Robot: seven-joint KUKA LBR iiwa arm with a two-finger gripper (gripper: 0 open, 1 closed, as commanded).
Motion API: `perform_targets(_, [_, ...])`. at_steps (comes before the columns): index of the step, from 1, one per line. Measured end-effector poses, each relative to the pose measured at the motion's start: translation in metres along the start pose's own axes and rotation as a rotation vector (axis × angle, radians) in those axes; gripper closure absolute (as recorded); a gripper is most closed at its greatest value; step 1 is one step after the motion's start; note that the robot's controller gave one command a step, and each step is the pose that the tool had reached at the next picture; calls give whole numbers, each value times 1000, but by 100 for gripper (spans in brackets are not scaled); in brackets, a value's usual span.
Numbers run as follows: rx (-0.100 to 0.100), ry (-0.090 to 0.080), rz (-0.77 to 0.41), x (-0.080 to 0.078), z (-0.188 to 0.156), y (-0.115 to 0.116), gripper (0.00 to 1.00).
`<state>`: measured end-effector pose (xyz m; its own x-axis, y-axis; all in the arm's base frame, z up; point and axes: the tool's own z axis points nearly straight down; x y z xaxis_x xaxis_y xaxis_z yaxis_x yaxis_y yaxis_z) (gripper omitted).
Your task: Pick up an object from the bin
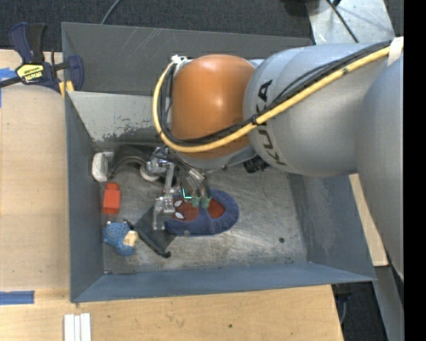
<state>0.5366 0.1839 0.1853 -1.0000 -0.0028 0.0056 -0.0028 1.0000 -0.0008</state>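
Note:
My gripper (pixel 179 208) hangs under the arm's orange cover, low over the middle of the bin floor, and it looks open. One metal finger (pixel 161 215) stands at the left end of a blue slipper-shaped thing (pixel 216 221) with a red inside. The other finger is by the slipper's upper edge. A flat black piece (pixel 153 241) lies just left of and below the gripper.
An orange block (pixel 111 198), a white lump (pixel 99 167) and a small blue and tan toy (pixel 118 236) lie along the bin's left side. A dark curved thing (pixel 130 163) lies near the back wall. The arm covers the back right of the bin.

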Motion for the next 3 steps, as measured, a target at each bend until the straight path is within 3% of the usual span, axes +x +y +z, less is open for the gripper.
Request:
perform_targets(1, [-12,-25,226,48,111,-29,0])
perform_targets(2, [-4,-10,533,41,85,-50,0])
perform_targets(3, [0,-6,461,36,86,-108,0])
